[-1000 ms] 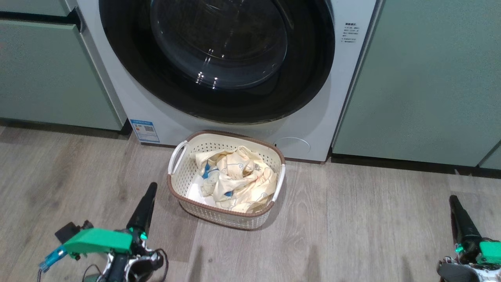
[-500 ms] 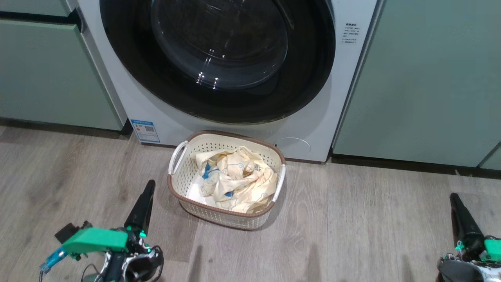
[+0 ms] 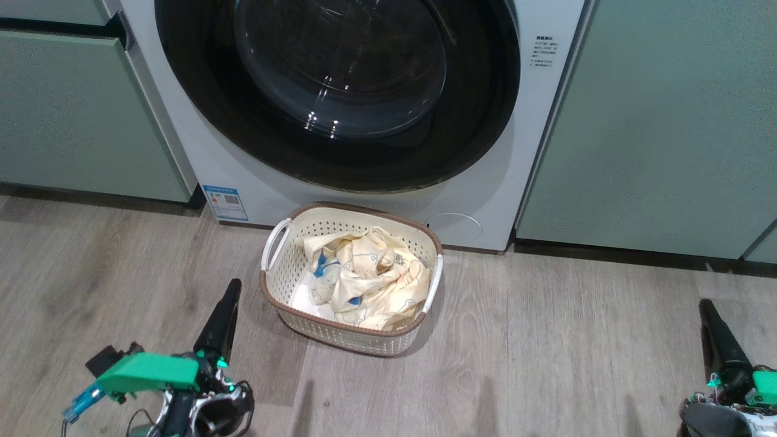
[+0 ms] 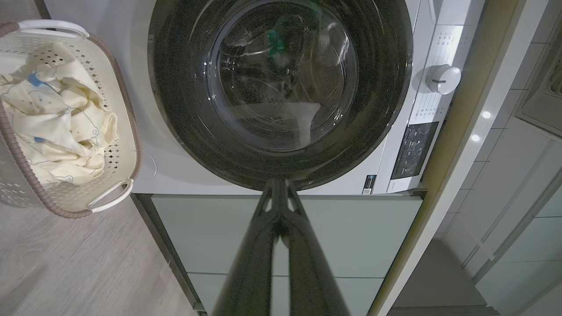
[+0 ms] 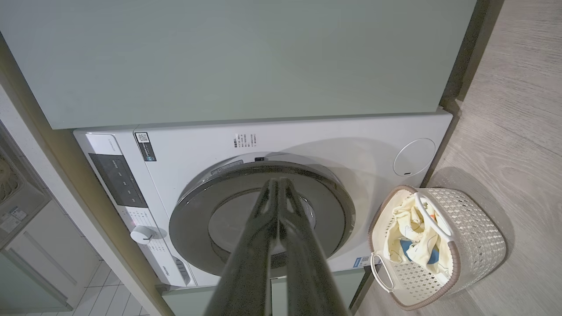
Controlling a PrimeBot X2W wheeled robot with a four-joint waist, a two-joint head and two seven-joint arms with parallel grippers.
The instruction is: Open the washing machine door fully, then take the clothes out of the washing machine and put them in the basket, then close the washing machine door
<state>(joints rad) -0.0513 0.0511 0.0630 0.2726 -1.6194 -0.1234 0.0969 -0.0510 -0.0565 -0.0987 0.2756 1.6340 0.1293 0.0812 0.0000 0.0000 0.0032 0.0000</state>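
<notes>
Left hand (image 3: 231, 292): fingers pressed together, empty, low beside the basket (image 3: 358, 340).
Right hand (image 3: 706, 308): likewise closed, empty (well apart from it).
Clothes (image 3: 370, 276): heaped inside basket.
Washing machine door (image 3: 340, 79): looks shut; confirm it sits flush.

Left gripper (image 3: 231, 290) at lower left of head view, fingers pressed together, pointing up, leaning slightly right. Right gripper (image 3: 705, 305) at lower right, fingers pressed together, leaning slightly left. Both low, well apart.
</notes>
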